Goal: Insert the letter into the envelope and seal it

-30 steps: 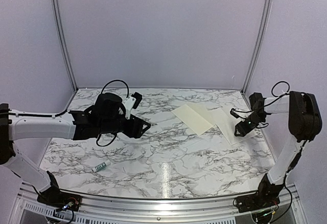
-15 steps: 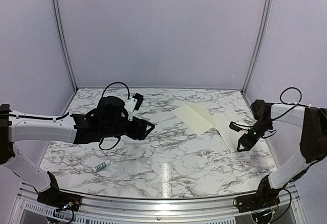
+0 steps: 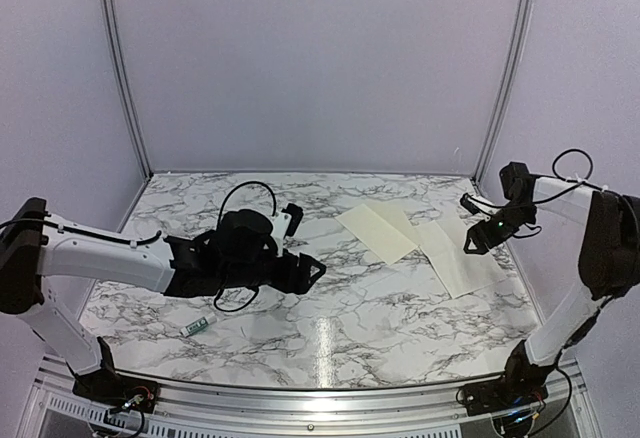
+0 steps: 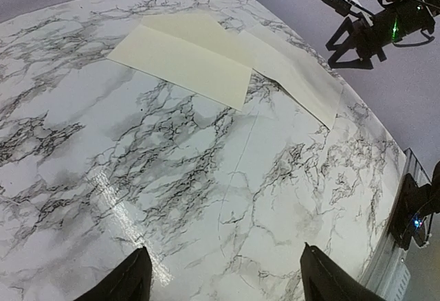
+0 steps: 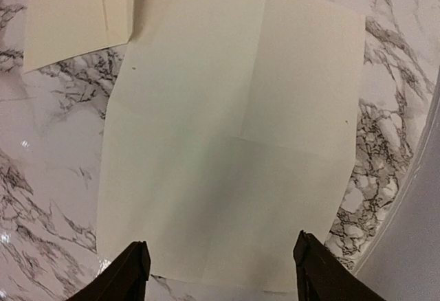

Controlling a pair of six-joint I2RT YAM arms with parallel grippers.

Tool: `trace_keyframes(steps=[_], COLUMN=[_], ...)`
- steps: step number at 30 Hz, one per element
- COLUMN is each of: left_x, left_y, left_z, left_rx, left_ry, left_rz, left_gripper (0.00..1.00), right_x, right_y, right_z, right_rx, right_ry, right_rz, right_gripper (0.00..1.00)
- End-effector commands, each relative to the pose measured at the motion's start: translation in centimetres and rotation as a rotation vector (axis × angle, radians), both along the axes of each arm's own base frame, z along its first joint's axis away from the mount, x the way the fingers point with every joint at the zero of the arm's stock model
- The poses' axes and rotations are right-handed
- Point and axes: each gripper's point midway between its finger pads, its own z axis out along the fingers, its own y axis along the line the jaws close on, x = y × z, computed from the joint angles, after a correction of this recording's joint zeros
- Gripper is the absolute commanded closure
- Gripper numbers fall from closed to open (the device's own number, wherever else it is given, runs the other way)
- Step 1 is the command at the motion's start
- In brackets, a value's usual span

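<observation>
1. The left gripper (image 3: 315, 271) hangs well above the white, grey-veined marble-pattern bench (image 3: 330, 328). Its two dark fingers (image 4: 134, 280) stand wide apart with nothing between them.
2. The long, flat, cream pale-yellow paper envelope (image 3: 378, 230) lies on the bench ahead of the left gripper and well apart from it, with its flap side turned away from that gripper.
3. The right gripper (image 3: 470, 243) hovers above the bench with its fingers (image 5: 130, 270) spread, holding nothing.
4. The thin white paper letter (image 5: 234, 129), unfolded and marked by crossing creases, lies flat directly beneath the right gripper and is not touched by it.
5. Beyond the right gripper's left finger, the envelope (image 5: 75, 12) meets the letter's edge. Whether one overlaps the other is unclear.
6. A small white-and-green glue tube (image 3: 198, 326) lies behind the left gripper, under its arm, well apart from both papers.
</observation>
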Motion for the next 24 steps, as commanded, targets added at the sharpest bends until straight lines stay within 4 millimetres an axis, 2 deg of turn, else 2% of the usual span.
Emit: trace_keyframes(steps=[1, 4, 12, 14, 16, 19, 24], left_x=[-0.5, -0.9, -1.4, -1.4, -1.5, -1.5, -1.5], left_y=[-3.0, -4.3, -5.4, -5.4, -5.5, -5.4, -5.1], left_z=[1.3, 1.4, 0.7, 0.7, 0.6, 0.5, 0.2], left_rx=[-0.076, -0.084, -0.092, -0.096, -0.098, -0.097, -0.092], left_ry=[0.021, 0.028, 0.062, 0.066, 0.068, 0.069, 0.073], left_rz=[-0.028, -0.062, -0.086, -0.084, -0.086, -0.085, -0.074], left_gripper=[0.23, 0.23, 0.22, 0.22, 0.22, 0.22, 0.22], right_x=[4.1, 5.7, 7.9, 8.3, 8.6, 8.1, 5.5], right_y=[-2.2, -2.9, -4.5, -5.0, -5.7, -5.9, -5.5], right_z=[-1.2, -2.1, -4.0, -4.2, -4.6, -5.7, -7.3], right_rx=[0.014, 0.033, 0.005, 0.013, 0.008, -0.010, -0.026], right_ry=[-0.025, -0.022, -0.030, -0.034, -0.032, -0.002, 0.064], right_rz=[-0.160, -0.207, -0.247, -0.251, -0.260, -0.243, -0.203], right_gripper=[0.22, 0.10, 0.07, 0.02, 0.01, 0.02, 0.01])
